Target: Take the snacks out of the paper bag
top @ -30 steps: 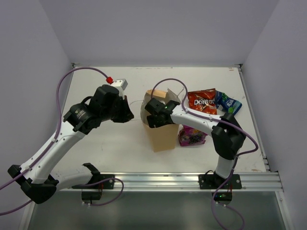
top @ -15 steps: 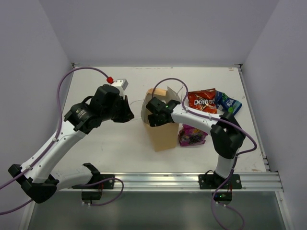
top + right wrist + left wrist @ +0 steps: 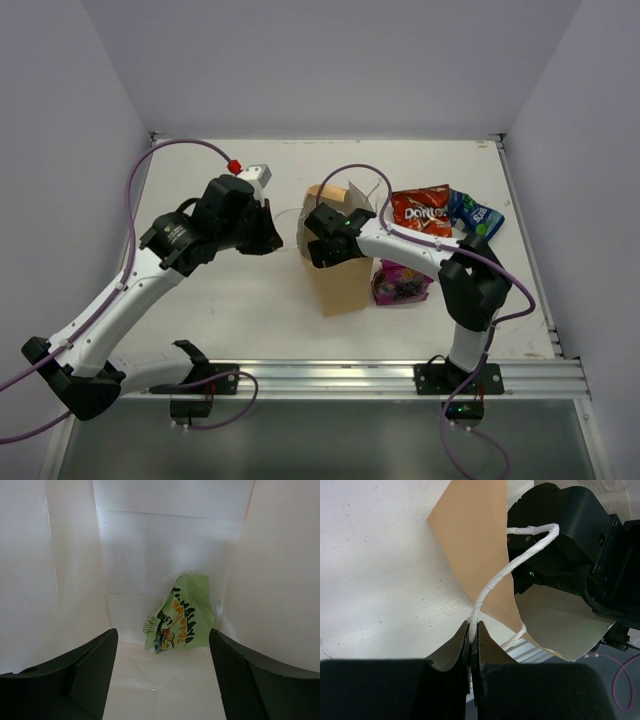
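Note:
The tan paper bag [image 3: 340, 280] stands mid-table; its outer wall shows in the left wrist view [image 3: 475, 540]. My left gripper [image 3: 272, 240] is shut on the bag's white cord handle [image 3: 505, 575], pinched at the fingertips [image 3: 472, 630]. My right gripper [image 3: 322, 246] is inside the bag's mouth, open and empty [image 3: 162, 650]. Beyond it a green snack packet [image 3: 182, 615] lies against the bag's white inner wall [image 3: 165, 555]. A red-orange Doritos bag [image 3: 421, 211], a blue packet [image 3: 474, 215] and a purple packet [image 3: 400, 283] lie on the table to the bag's right.
The white table [image 3: 220, 310] is walled at the back and on both sides. A metal rail [image 3: 330, 378] runs along the near edge. Purple cables loop from both arms; the right one [image 3: 350, 170] arcs over the bag.
My left gripper has shifted slightly right and back with the handle in it. My right gripper stays in the bag's mouth.

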You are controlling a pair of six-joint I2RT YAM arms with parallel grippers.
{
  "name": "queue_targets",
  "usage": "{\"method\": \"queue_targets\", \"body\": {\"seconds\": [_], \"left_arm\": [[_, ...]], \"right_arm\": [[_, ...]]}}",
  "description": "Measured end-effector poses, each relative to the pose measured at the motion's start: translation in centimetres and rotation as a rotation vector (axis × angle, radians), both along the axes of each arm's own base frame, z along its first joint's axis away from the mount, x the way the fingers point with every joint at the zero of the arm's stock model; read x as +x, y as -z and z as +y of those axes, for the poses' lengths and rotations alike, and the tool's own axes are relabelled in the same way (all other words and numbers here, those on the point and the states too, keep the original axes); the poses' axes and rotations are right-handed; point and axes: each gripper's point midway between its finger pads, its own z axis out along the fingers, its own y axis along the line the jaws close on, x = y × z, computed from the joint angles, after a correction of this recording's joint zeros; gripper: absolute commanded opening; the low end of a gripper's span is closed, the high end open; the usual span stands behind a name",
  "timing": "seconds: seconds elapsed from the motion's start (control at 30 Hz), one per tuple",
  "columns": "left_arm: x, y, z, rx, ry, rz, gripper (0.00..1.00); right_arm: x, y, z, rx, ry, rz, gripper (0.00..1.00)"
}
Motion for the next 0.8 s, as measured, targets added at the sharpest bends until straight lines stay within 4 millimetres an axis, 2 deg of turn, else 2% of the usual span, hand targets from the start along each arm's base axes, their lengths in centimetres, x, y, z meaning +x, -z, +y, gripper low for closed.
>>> {"method": "queue_targets", "body": {"seconds": [0.13,0.53,0.8], "left_arm": [[0.0,0.0,-0.1,-0.002,0.001,-0.001,0.00],[0.1,-0.1,-0.1,-0.004,0.000,-0.003,0.00],[0.2,0.0,-0.2,-0.007,0.000,-0.005,0.00]], "right_arm": [[0.0,0.1,0.0,-0.003,0.005,0.002,0.69],[-0.6,1.4,-1.3,-0.046,0.033,0.014,0.65],[-0.7,1.6,-1.4,-0.048,0.033,0.017,0.64]]}}
